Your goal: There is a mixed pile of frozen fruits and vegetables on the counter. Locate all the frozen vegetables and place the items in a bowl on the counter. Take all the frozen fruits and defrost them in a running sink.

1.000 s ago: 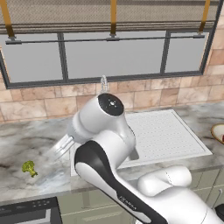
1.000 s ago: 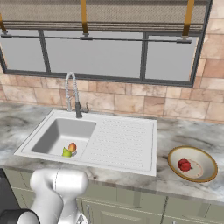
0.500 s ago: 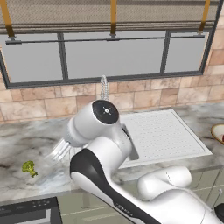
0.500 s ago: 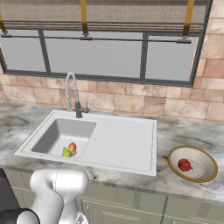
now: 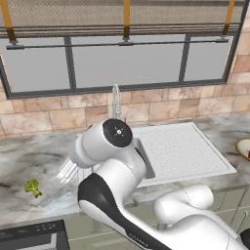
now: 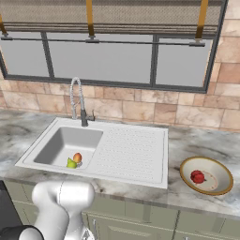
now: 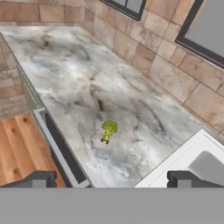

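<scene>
Going for the broccoli floret [image 7: 108,131], last vegetable out on the marble counter [image 7: 87,87], well left of the sink [image 6: 65,145]. My gripper [image 7: 111,179] is wide open, holding nothing, still to the sink side of the floret. Plan: centre over it, come straight down, close across the crown rather than the thin stem. It's small, bright green, pale stem, lying alone. Bowl [image 6: 225,180] already holds the red piece [image 6: 198,176]; both fruits [image 6: 74,161] are in the basin.

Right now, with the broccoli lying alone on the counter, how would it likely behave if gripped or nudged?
The broccoli looks small with a bumpy crown, so it is probably light and may skid on the smooth counter. It lies on its side, so it should rock rather than roll far. The thin stem might offer a poorer grip.
</scene>
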